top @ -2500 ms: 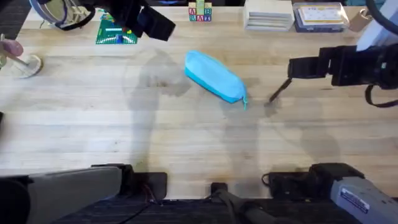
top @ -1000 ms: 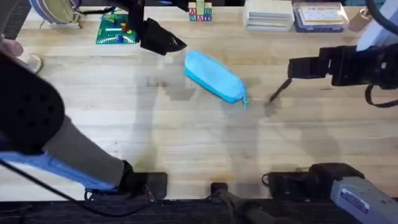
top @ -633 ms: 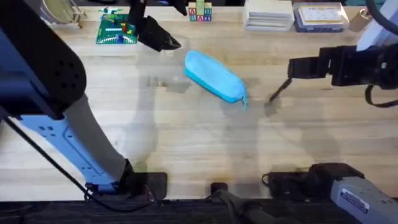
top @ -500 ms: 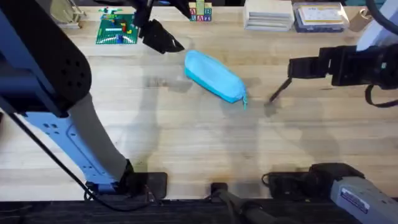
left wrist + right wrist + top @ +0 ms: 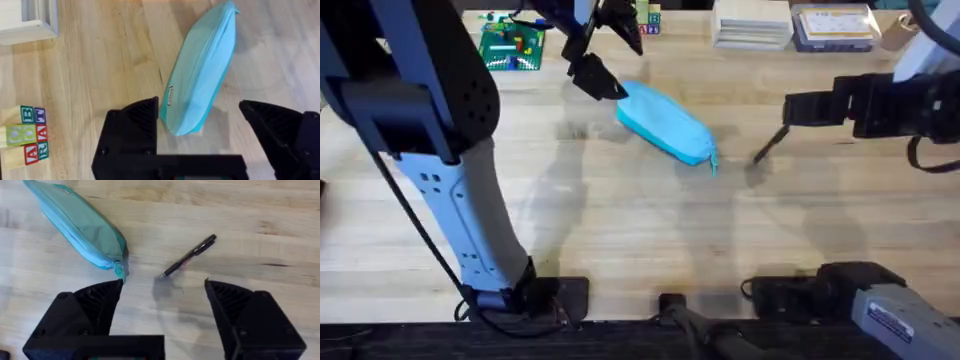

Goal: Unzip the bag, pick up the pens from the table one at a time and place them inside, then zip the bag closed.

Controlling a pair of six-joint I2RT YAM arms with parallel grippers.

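Unzip step, not begun. My left gripper [image 5: 200,117] gapes wide over the bag's [image 5: 663,122] 10 o'clock end; right gripper [image 5: 162,292] wide above the pen [image 5: 189,256]. Next: pinch that end of the bag.

The left arm [image 5: 440,150] has a blue and pale grey link with a black joint housing and thin black cables. The right arm [image 5: 890,105] is black, its base link grey with a printed label.

Soft matt cloth bag [image 5: 665,123], pale grained wooden table [image 5: 640,230], glossy pen [image 5: 189,256]
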